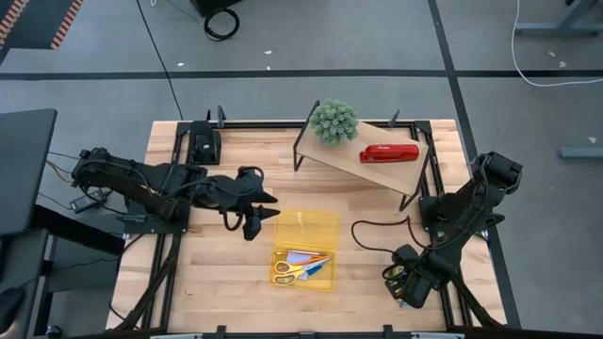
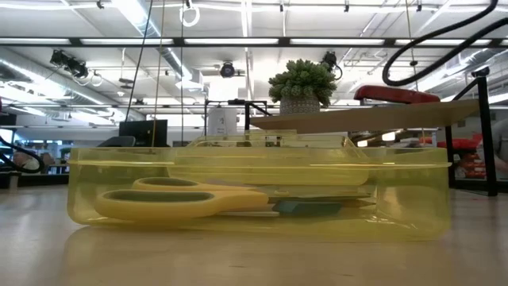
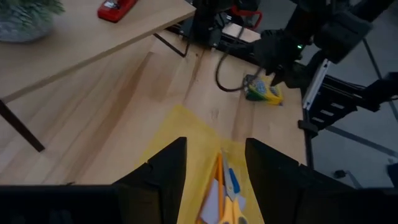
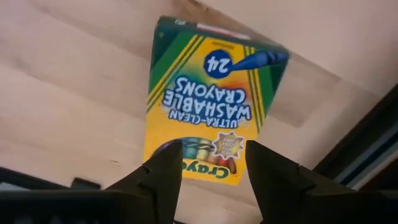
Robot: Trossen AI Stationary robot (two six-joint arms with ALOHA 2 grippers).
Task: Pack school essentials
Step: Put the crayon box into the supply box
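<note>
- My right gripper [image 4: 208,177] hangs right over the crayon box [image 4: 208,102], fingers spread, one on each side of its near end. I see no contact; the box lies flat on the table [image 1: 217,282], not pinched.
- From above, this gripper [image 1: 407,285] sits at the table's near right corner, the box [image 1: 403,279] partly hidden under it.
- Step in hand, as I judge it: taking the crayon box, the last of the essentials outside the bin.
- Next, I think, calls for lowering until the fingers straddle the box's narrow width, then pressing together squarely so it doesn't twist.
- Farther off to my left stands the yellow bin [image 1: 325,224], well apart from the box. Scissors [image 1: 294,270], a pencil [image 1: 301,254] and a pen [image 1: 316,275] lie in it.
- The carry must clear the bin wall.
- My left gripper [image 1: 252,224] waits beside the bin's far left corner, fingers [image 3: 168,165] spread and empty.
- Beyond, on the raised shelf [image 1: 344,155], the stapler [image 1: 388,153] and plant [image 1: 334,121] stay out of this.
</note>
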